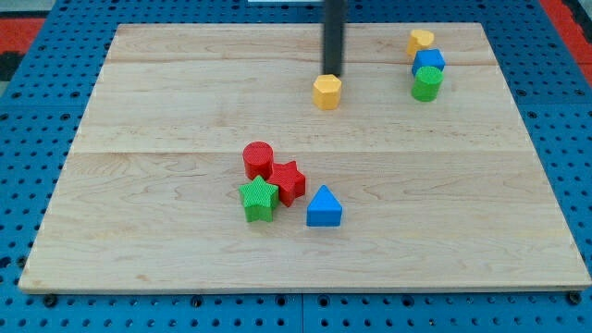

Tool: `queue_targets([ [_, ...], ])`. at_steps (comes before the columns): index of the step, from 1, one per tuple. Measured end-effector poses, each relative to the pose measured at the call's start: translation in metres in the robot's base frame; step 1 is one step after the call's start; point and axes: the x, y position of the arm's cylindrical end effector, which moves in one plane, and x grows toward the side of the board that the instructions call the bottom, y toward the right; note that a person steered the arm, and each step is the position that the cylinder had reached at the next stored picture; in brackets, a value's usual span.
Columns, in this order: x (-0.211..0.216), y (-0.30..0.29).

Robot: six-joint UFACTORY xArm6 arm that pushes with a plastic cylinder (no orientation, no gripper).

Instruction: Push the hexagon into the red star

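Eight blocks sit on the wooden desk (166, 102). My tip (331, 73), a bare rod tool holding nothing, touches the top edge of the yellow hexagon (326, 92). Well below, the red star (288, 181) sits between a red cylinder (258, 159), green star (258, 200) and blue triangle (324, 207)

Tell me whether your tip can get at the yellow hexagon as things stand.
Probably yes: my tip stands right at the yellow hexagon's top edge, with nothing between. The red star lies toward the view's bottom, the board between them bare.
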Motion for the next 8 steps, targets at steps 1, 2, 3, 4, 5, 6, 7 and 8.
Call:
queue_targets([
  [1,0.054,-0.02],
  [2,0.043,-0.039],
  [3,0.014,-0.024],
  [4,-0.019,-0.084],
  [5,0.045,-0.088],
  [6,0.075,-0.093],
  [7,0.026,-0.094],
  [8,0.017,-0.035],
])
